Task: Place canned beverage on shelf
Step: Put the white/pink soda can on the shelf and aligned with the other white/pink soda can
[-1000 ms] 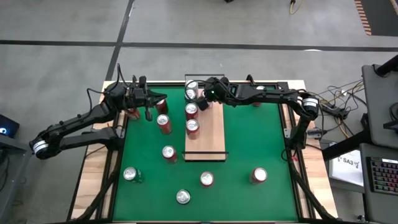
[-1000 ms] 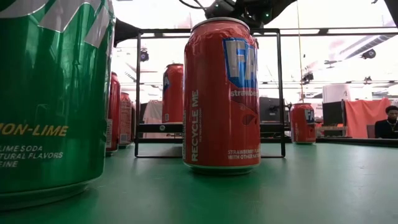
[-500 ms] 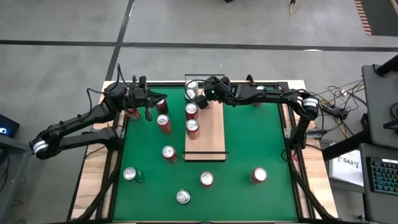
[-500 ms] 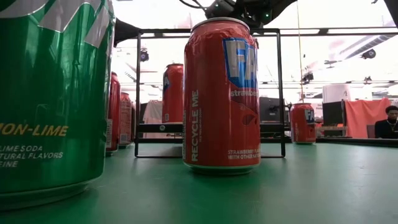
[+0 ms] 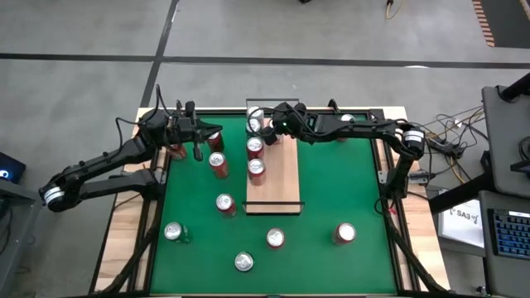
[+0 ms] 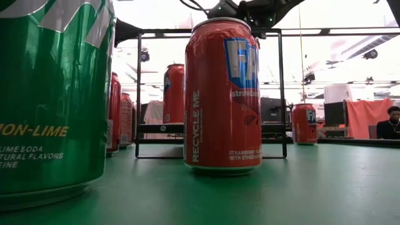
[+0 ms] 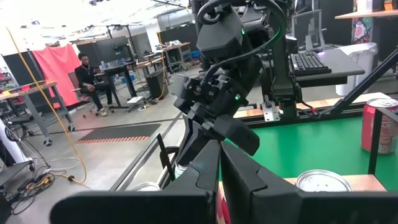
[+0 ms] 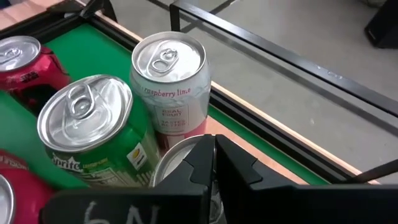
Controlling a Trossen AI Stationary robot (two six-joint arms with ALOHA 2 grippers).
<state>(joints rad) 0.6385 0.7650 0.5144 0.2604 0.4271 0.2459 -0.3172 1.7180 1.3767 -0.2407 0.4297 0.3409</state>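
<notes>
Clearly, neither gripper has a can at this moment, so the danger is more of knocking than of dropping. At the front of the green mat [image 5: 331,190] several loose cans stand well apart, among them a green lime can [image 6: 50,94] and a red strawberry can [image 6: 222,94]; these are in no danger for now. Behind them lies the shelf [image 5: 281,186], with its front end bare and its far half and left side already carrying cans. There the right gripper [image 8: 213,163] hangs with its fingers pressed together and nothing between them, just above a silver can top [image 8: 177,165]. Just beside stand a green can [image 8: 93,134] and a white raspberry-lime can [image 8: 171,81], very close to each other. I judge that a sideways or downward move with closed fingers here could push one can against its neighbour and tip it from the shelf's end. The left gripper [image 7: 219,177], also closed and empty, waits near the mat's far left edge, beside two red cans; a careless swing could topple them.
</notes>
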